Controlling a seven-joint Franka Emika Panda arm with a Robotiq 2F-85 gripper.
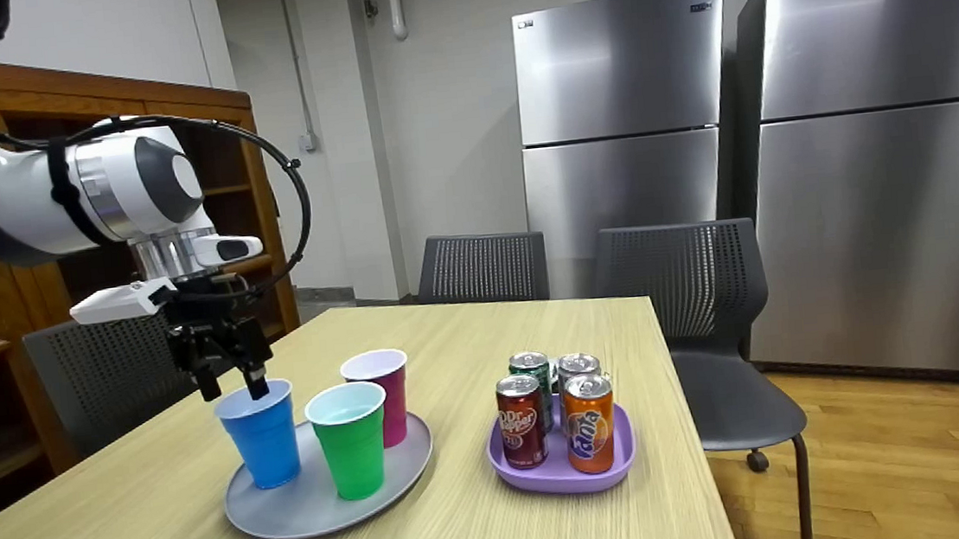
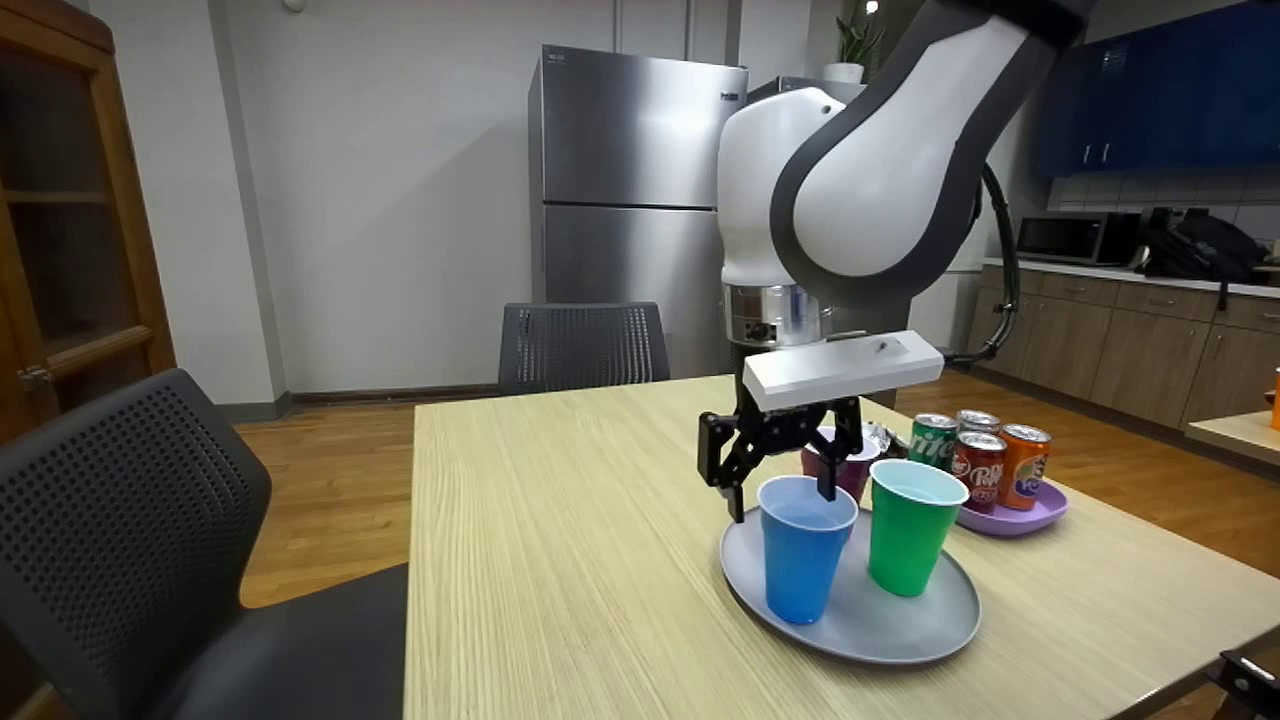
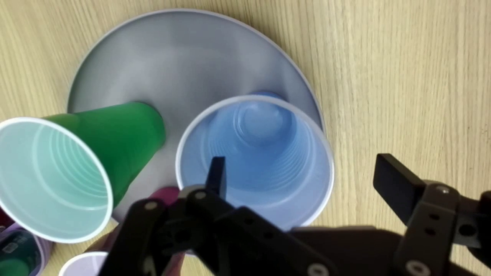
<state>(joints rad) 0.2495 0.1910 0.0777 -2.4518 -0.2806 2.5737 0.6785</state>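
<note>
My gripper [image 1: 234, 389] is open and empty, pointing down just over a blue cup [image 1: 262, 445]. In the wrist view, the gripper [image 3: 305, 174] has its left finger over the mouth of the blue cup [image 3: 264, 153] and its right finger outside the rim, over the table. I cannot tell whether a finger touches the cup. The blue cup also shows in an exterior view [image 2: 800, 570]. It stands upright on a round grey plate [image 1: 293, 522] with a green cup [image 1: 357, 454] and a magenta cup [image 1: 394, 403]. The green cup [image 3: 126, 134] is left of it in the wrist view.
A purple tray [image 1: 563, 479] beside the plate holds several soda cans, including a Dr Pepper can [image 1: 522, 426] and an orange Fanta can [image 1: 590, 433]. All stand on a light wood table [image 2: 560, 560]. Dark chairs [image 2: 585, 345] surround it. Steel refrigerators [image 1: 622, 118] stand behind.
</note>
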